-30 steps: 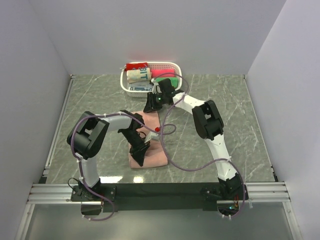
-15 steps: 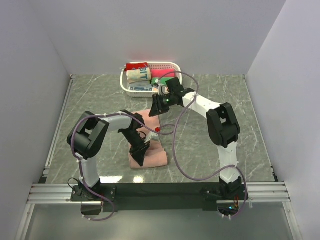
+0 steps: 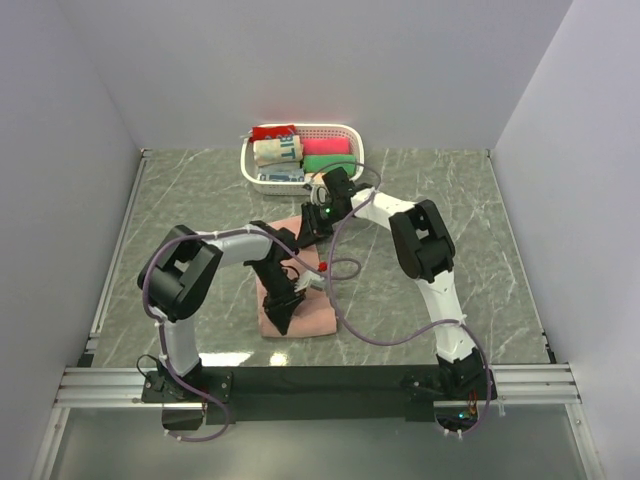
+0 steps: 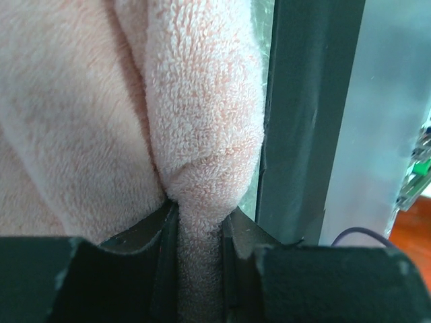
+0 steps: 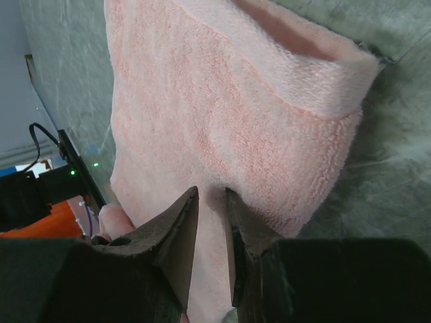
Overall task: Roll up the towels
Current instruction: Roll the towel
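While our left claw (image 4: pixel 199 217) pinched the near fold of the towel (image 3: pixel 318 316) on the worktop (image 3: pixel 480 220) and our right claw (image 5: pixel 210 225) stood narrow at its far end, hold unclear, we feared the roll might skew.

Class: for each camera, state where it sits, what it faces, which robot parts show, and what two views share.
Top external: above and behind the robot, facing down at the table; left arm, right arm show.
Left wrist: on that wrist, facing the towel fold the left gripper pinches.
Right wrist: on that wrist, facing the towel past the right gripper.
Shared: the towel, in all three.
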Robot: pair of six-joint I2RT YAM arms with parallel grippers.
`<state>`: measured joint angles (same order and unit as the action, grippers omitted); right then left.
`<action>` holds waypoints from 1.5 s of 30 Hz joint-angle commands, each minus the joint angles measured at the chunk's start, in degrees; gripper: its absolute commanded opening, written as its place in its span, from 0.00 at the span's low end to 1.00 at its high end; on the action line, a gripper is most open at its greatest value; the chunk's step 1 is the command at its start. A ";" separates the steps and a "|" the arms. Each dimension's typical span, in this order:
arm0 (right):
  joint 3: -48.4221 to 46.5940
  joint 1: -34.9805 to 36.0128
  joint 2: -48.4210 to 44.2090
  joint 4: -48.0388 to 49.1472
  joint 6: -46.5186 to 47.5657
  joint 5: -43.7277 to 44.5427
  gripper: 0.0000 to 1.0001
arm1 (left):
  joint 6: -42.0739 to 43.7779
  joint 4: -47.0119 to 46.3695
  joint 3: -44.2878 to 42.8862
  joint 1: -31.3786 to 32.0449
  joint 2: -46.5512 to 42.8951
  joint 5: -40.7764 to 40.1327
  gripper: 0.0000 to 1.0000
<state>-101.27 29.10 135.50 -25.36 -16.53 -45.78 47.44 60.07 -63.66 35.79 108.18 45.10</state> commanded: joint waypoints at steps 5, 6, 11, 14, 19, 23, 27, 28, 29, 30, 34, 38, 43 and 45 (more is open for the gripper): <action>2.30 -1.50 -0.49 -1.62 2.12 10.26 0.30 | 3.54 -4.09 1.26 4.55 5.46 -11.44 0.13; 3.18 -2.29 -1.11 -1.62 2.73 10.71 0.30 | 3.62 -3.83 1.60 4.12 5.55 -11.09 0.12; 3.89 -3.44 -1.91 -2.93 3.44 12.64 0.30 | 1.96 -3.73 4.06 1.22 3.28 -9.24 0.11; 2.23 -3.53 -1.30 -3.98 3.61 13.43 0.30 | -0.33 -4.18 5.73 -0.19 1.16 -8.72 0.11; 0.29 -3.70 -0.59 -4.96 4.93 12.48 0.34 | -2.44 -4.61 8.02 -1.69 1.42 -7.31 0.13; 3.09 -5.45 -4.97 -1.89 7.39 4.13 0.55 | -2.71 -6.02 6.89 -2.48 5.36 -8.54 0.13; 7.14 -8.96 -14.28 -1.52 11.33 -2.11 0.74 | -2.00 -4.79 2.76 -3.09 8.09 -8.89 0.18; 8.01 -9.76 -18.13 -2.14 12.39 -4.12 0.75 | -1.48 -4.27 2.05 -3.10 8.62 -9.06 0.19; 9.24 -10.90 -20.52 -2.06 13.10 -4.49 0.76 | -1.21 -3.22 0.48 -3.44 9.84 -9.15 0.19; 12.38 -13.17 -25.67 -1.45 14.06 -4.84 0.76 | -0.60 -2.86 -0.14 -3.79 10.47 -9.07 0.19; 16.80 -19.93 -36.32 -3.45 21.09 -4.93 0.73 | 0.54 -1.80 -2.26 -5.38 13.37 -8.89 0.20; 22.69 -24.62 -47.76 -7.83 34.23 -5.46 0.65 | 1.25 -0.75 -5.15 -6.78 16.44 -8.01 0.21; 30.24 -19.71 -59.88 -23.04 53.16 -4.58 0.44 | 1.42 -0.22 -7.00 -7.23 18.38 -8.98 0.22; 35.93 -14.36 -66.55 -23.25 55.99 -2.75 0.45 | 1.25 -0.40 -7.62 -7.31 19.08 -9.07 0.22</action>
<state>-71.96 8.97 75.55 -40.03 26.48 -49.36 44.38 71.66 -71.83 29.26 122.63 53.39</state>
